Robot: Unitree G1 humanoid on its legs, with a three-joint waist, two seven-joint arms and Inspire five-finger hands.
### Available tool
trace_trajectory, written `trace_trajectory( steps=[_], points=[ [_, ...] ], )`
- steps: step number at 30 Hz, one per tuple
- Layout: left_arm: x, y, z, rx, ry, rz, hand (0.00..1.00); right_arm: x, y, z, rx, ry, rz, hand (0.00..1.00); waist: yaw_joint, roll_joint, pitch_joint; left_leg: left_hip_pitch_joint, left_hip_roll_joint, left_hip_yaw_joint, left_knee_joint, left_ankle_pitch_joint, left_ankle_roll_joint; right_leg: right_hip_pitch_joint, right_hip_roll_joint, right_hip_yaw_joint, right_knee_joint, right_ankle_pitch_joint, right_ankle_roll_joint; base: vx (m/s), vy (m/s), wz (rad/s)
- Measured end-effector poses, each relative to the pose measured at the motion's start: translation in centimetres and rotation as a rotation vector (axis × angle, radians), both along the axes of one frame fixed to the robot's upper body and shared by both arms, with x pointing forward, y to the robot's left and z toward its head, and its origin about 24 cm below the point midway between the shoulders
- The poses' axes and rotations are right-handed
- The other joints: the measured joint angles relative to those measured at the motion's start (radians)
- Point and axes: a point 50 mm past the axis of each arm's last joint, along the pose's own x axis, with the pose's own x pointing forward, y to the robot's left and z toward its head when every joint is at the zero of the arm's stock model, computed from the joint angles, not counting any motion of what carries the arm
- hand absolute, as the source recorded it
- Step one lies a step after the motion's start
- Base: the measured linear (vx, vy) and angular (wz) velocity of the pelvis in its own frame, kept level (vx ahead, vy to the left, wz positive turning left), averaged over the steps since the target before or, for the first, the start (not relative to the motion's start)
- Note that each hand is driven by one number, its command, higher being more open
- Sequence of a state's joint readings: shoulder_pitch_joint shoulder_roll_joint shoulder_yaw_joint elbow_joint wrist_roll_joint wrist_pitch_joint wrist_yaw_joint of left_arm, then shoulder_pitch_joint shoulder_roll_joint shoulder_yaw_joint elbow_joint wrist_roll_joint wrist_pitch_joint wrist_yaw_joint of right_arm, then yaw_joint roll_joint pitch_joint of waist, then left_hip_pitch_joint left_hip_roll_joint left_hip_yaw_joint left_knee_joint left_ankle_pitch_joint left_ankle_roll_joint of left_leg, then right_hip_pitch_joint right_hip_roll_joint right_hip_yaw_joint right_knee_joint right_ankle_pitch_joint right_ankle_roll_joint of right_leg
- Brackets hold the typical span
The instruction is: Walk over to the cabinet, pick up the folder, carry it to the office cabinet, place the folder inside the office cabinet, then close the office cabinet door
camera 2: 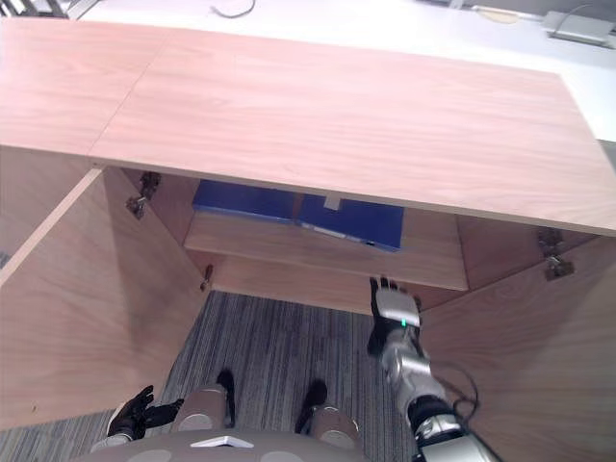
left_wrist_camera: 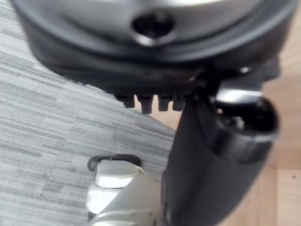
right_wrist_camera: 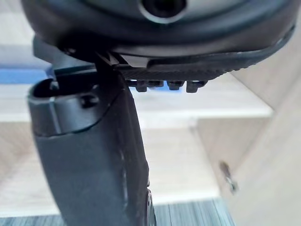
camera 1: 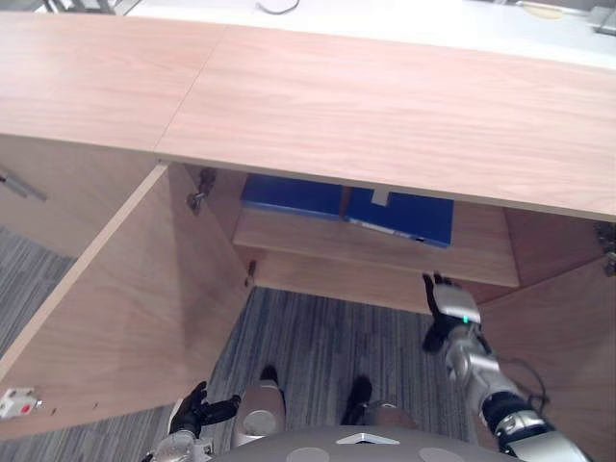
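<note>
Standing by the office cabinet, I see both doors hanging wide open. The left door swings out toward 7 o'clock. The left hand hangs low near its bottom edge, fingers loose, holding nothing.

Two blue folders lie flat side by side on the shelf, long edges running roughly 9 to 3: a plain folder and a labelled folder.

The right hand is raised in front of the shelf, fingers straight toward 12, empty. The labelled folder sits at its 11 o'clock, clear of the fingertips. The right door is at its 3 o'clock, close by.

My guess is the placing's done and only the closing is left. Each hand is nearer its own door and would need to get behind the panel to push.
</note>
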State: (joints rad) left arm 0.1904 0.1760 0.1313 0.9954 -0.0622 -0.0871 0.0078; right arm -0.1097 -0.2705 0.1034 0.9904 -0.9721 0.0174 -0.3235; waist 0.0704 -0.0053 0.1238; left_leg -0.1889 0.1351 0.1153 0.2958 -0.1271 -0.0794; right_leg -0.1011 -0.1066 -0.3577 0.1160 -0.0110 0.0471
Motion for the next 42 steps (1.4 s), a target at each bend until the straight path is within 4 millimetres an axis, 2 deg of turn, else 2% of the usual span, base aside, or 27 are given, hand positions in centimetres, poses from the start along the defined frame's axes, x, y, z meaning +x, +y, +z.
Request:
trace_trajectory(
  steps=[2, 5, 7, 10, 13, 15, 17, 18, 20, 24, 27, 28, 29, 30, 31, 32, 35, 36, 38, 39, 42],
  points=[
    [-0.3, 0.0, -0.2, 0.035, 0.030, -0.015, 1.00, -3.9, 1.1, -2.6, 0.173, 0.100, -0.237, 1.00, -0.024, -0.009, -0.032, 0.045, -0.012, 0.013, -0.049, 0.013, 0.002, 0.037, 0.001, 0.011, -0.054, 0.025, 0.005, 0.05, 0.037, -0.16],
    [-0.3, -0.4, -0.3, 0.046, 0.036, -0.004, 1.00, -8.0, 3.2, -4.6, 0.358, 0.188, -0.495, 1.00, -0.045, -0.024, -0.065, 0.095, -0.024, 0.034, -0.112, 0.034, 0.001, 0.055, 0.001, 0.034, -0.091, 0.042, 0.005, 0.01, 0.024, -0.20],
    [0.1, -1.2, -0.5, 0.033, 0.038, 0.001, 1.00, -9.1, 3.2, -4.9, 0.424, 0.187, -0.616, 1.00, -0.053, -0.035, -0.080, 0.114, -0.030, 0.049, -0.144, 0.048, 0.002, 0.053, 0.000, 0.050, -0.103, 0.050, 0.006, -0.03, 0.016, -0.26],
    [0.3, -1.5, -0.6, 0.042, 0.044, 0.001, 1.00, -11.3, 3.1, -5.5, 0.585, 0.136, -0.950, 1.00, -0.058, -0.044, -0.088, 0.163, -0.040, 0.055, -0.200, 0.067, 0.001, 0.068, -0.003, 0.064, -0.113, 0.043, 0.003, -0.02, 0.012, -0.14],
    [0.1, -1.7, -0.9, 0.047, 0.076, 0.008, 1.00, -14.7, 2.8, -6.2, 0.744, 0.041, -1.431, 1.00, -0.074, -0.037, -0.090, 0.223, -0.050, 0.068, -0.257, 0.085, 0.001, 0.102, -0.007, 0.077, -0.125, 0.046, 0.009, 0.00, 0.016, -0.08],
    [0.0, -2.1, -1.1, 0.046, 0.102, -0.033, 1.00, -16.9, 2.9, -6.4, 0.807, -0.015, -1.646, 1.00, -0.078, -0.026, -0.094, 0.251, -0.057, 0.086, -0.282, 0.088, 0.002, 0.112, -0.008, 0.095, -0.136, 0.053, 0.020, 0.01, 0.030, -0.23],
    [0.0, -2.5, -1.1, 0.051, 0.110, -0.097, 1.00, -18.0, 3.0, -6.5, 0.851, -0.039, -1.751, 1.00, -0.083, -0.018, -0.093, 0.270, -0.063, 0.101, -0.292, 0.089, 0.004, 0.119, -0.011, 0.110, -0.138, 0.059, 0.023, 0.02, 0.045, -0.26],
    [0.0, -2.6, -1.2, 0.050, 0.118, -0.130, 1.00, -18.7, 3.0, -6.5, 0.859, -0.039, -1.775, 1.00, -0.089, -0.017, -0.093, 0.280, -0.067, 0.111, -0.301, 0.088, 0.004, 0.120, -0.012, 0.120, -0.139, 0.061, 0.026, 0.02, 0.046, -0.24],
    [-0.2, -2.7, -1.3, 0.040, 0.134, -0.175, 1.00, -18.8, 3.0, -6.5, 0.892, -0.038, -1.776, 1.00, -0.104, -0.012, -0.093, 0.290, -0.070, 0.127, -0.301, 0.084, 0.007, 0.120, -0.014, 0.138, -0.139, 0.063, 0.028, 0.02, 0.043, -0.26],
    [-0.1, -2.9, -1.3, 0.030, 0.148, -0.263, 1.00, -19.0, 3.0, -6.6, 0.950, -0.020, -1.750, 1.00, -0.105, -0.013, -0.090, 0.316, -0.071, 0.171, -0.294, 0.059, 0.001, 0.121, -0.012, 0.183, -0.139, 0.065, 0.031, 0.00, 0.042, -0.37],
    [-0.2, -2.9, -1.3, 0.021, 0.154, -0.273, 1.00, -18.8, 3.0, -6.6, 0.981, -0.015, -1.731, 1.00, -0.106, -0.011, -0.083, 0.319, -0.053, 0.219, -0.222, 0.005, -0.003, 0.124, -0.004, 0.231, -0.135, 0.064, 0.029, 0.01, 0.041, -0.51],
    [-0.4, -2.9, -1.4, 0.019, 0.162, -0.269, 1.00, -18.7, 2.9, -6.6, 0.991, -0.015, -1.724, 1.00, -0.106, -0.009, -0.079, 0.316, -0.040, 0.244, -0.170, -0.032, -0.007, 0.125, 0.007, 0.260, -0.132, 0.063, 0.027, 0.01, 0.025, -0.77],
    [-0.6, -2.9, -1.4, 0.013, 0.163, -0.253, 1.00, -18.5, 2.8, -6.6, 1.000, -0.016, -1.716, 1.00, -0.104, -0.004, -0.074, 0.299, -0.022, 0.237, -0.085, -0.080, -0.012, 0.118, 0.023, 0.300, -0.124, 0.061, 0.024, 0.01, 0.023, -0.94],
    [-0.6, -3.0, -1.4, 0.008, 0.159, -0.240, 1.00, -18.3, 2.7, -6.5, 1.002, -0.019, -1.708, 1.00, -0.097, 0.002, -0.069, 0.292, -0.018, 0.192, -0.043, -0.105, -0.002, 0.110, 0.035, 0.329, -0.117, 0.061, 0.024, 0.00, 0.032, -1.36],
    [-0.6, -3.2, -1.5, -0.004, 0.151, -0.206, 1.00, -17.5, 2.4, -6.5, 1.005, -0.014, -1.678, 1.00, -0.093, 0.013, -0.060, 0.276, -0.017, 0.076, 0.017, -0.154, 0.012, 0.083, 0.062, 0.397, -0.099, 0.062, 0.024, -0.02, 0.063, -1.65],
    [-0.6, -3.3, -1.5, -0.012, 0.149, -0.187, 1.00, -16.6, 2.3, -6.5, 1.013, -0.016, -1.644, 1.00, -0.095, 0.022, -0.051, 0.266, -0.020, -0.008, 0.055, -0.199, 0.010, 0.060, 0.085, 0.458, -0.089, 0.069, 0.027, -0.03, 0.089, -1.67],
    [-0.4, -3.1, -1.4, -0.009, 0.137, -0.174, 1.00, -15.6, 2.4, -6.4, 1.033, -0.019, -1.615, 1.00, -0.094, 0.024, -0.030, 0.263, -0.062, -0.119, 0.099, -0.260, 0.028, -0.003, 0.124, 0.584, -0.059, 0.084, 0.031, -0.09, 0.163, -1.50],
    [-0.2, -3.0, -1.4, -0.010, 0.128, -0.157, 1.00, -15.5, 2.5, -6.4, 1.037, -0.021, -1.613, 1.00, -0.095, 0.021, -0.030, 0.253, -0.079, -0.121, 0.102, -0.284, 0.049, -0.030, 0.127, 0.617, -0.050, 0.088, 0.031, -0.09, 0.157, -1.09],
    [0.2, -2.7, -1.2, -0.003, 0.111, -0.140, 1.00, -15.7, 2.6, -6.5, 1.039, -0.014, -1.612, 1.00, -0.098, 0.013, -0.035, 0.235, -0.094, -0.077, 0.099, -0.291, 0.056, -0.070, 0.116, 0.649, -0.033, 0.093, 0.028, -0.05, 0.161, -0.77],
    [0.2, -2.5, -1.2, 0.000, 0.110, -0.137, 1.00, -16.3, 2.8, -6.5, 1.029, 0.002, -1.626, 1.00, -0.097, 0.005, -0.035, 0.232, -0.108, -0.056, 0.089, -0.284, 0.072, -0.093, 0.105, 0.650, -0.018, 0.101, 0.035, -0.02, 0.148, -0.52],
    [0.4, -2.8, -1.2, -0.003, 0.107, -0.144, 1.00, -17.2, 2.8, -6.6, 1.016, 0.020, -1.639, 1.00, -0.100, 0.005, -0.032, 0.270, -0.132, -0.022, 0.023, -0.260, 0.092, -0.112, 0.093, 0.635, 0.010, 0.114, 0.053, 0.06, 0.112, -0.33]
  ],
)
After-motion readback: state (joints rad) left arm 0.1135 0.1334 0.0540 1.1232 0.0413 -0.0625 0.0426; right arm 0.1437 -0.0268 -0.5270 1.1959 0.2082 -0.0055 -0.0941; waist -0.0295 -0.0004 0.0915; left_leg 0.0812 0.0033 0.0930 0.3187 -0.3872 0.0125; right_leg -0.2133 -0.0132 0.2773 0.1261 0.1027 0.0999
